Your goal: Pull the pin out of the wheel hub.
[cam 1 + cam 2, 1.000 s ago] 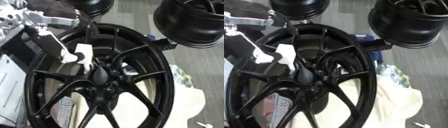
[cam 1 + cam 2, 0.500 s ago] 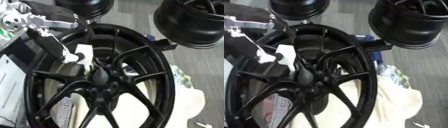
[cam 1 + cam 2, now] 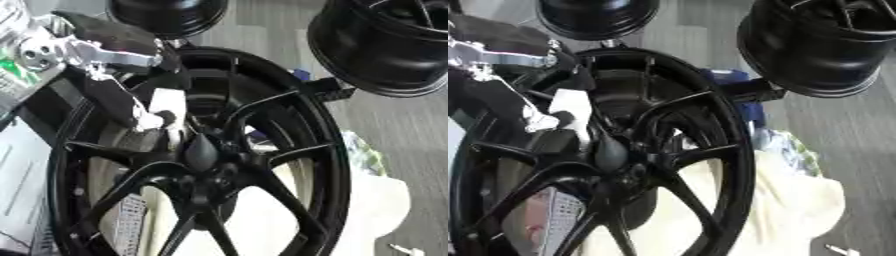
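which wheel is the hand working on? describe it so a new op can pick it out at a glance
It's the large black multi-spoke wheel lying face-up, filling the middle of the view, on a cream cloth. The left hand reaches between its spokes from the upper left, near the pointed centre cap. The two other black rims sit beyond it, and no hand is near them.

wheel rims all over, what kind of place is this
Probably a wheel workshop or a robot test bench for car parts: a large black spoked wheel fills the view, two more black rims stand behind it, on grey flooring.
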Available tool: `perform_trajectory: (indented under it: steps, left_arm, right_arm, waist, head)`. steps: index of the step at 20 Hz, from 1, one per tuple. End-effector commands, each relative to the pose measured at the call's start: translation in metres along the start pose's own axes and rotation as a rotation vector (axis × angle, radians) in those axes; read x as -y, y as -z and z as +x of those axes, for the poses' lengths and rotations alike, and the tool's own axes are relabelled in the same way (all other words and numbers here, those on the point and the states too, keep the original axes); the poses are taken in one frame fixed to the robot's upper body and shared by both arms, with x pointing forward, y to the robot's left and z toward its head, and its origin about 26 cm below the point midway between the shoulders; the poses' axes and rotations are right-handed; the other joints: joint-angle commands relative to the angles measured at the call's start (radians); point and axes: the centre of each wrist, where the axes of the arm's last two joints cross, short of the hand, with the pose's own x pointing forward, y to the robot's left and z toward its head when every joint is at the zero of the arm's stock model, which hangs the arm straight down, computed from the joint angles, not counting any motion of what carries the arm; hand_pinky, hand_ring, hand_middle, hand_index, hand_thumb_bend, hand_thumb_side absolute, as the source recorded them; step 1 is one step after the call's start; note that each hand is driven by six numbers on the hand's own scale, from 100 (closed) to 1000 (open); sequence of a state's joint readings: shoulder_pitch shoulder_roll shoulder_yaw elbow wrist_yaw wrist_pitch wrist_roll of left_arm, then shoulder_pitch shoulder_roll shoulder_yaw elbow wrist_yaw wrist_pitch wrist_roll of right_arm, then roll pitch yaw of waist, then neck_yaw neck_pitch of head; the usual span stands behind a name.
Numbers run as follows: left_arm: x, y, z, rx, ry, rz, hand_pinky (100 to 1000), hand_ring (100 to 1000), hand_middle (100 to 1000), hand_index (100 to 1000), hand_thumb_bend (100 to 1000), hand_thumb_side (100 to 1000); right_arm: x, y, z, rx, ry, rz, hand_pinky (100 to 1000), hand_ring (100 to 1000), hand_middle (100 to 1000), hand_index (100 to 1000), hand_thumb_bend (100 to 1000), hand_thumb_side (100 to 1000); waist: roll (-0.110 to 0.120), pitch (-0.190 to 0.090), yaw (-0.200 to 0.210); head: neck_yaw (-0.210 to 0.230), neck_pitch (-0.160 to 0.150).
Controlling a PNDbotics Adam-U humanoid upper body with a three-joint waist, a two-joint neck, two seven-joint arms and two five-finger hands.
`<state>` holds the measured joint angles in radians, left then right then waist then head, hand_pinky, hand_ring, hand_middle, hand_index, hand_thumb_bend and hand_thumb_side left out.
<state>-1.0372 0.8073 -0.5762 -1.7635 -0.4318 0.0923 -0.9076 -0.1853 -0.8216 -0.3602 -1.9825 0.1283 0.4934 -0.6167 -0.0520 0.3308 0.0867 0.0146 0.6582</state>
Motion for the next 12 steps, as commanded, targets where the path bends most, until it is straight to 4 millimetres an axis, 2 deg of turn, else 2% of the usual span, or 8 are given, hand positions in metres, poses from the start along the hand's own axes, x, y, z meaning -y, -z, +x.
perform_trajectory:
  steps: [1,6,8,12]
  left_arm:
    - [-0.0033,-0.0028,-0.0021,-0.016,0.020,0.008,904,846,699,875,261,410]
    - [0.0001,0.0009,-0.0047,-0.024,0.022,-0.003,869,837,706,875,234,354]
    - [0.0005,0.0018,-0.0050,-0.029,0.017,-0.003,866,833,701,873,208,355]
    - [0.0009,0.0036,-0.0050,-0.042,0.008,-0.002,854,818,685,866,211,347]
  right_arm:
    - [0.0079,0.0060,0.0077,-0.181,-0.187,-0.319,815,653,688,825,100,226]
    - [0.0081,0.0057,0.0068,-0.185,-0.184,-0.320,815,652,687,825,100,229]
    - [0.0080,0.0053,0.0063,-0.188,-0.183,-0.318,815,652,688,825,100,230]
    - [0.0083,0.0051,0.0054,-0.189,-0.183,-0.322,815,652,687,825,100,229]
  waist:
    - [-0.001,-0.019,-0.004]
    - [-0.002,-0.018,-0.005]
    - [-0.002,-0.018,-0.006]
    - [-0.003,-0.019,-0.007]
  head:
    - [0.003,-0.013]
    - [0.003,-0.014]
    - [0.004,-0.015]
    - [0.005,-0.015]
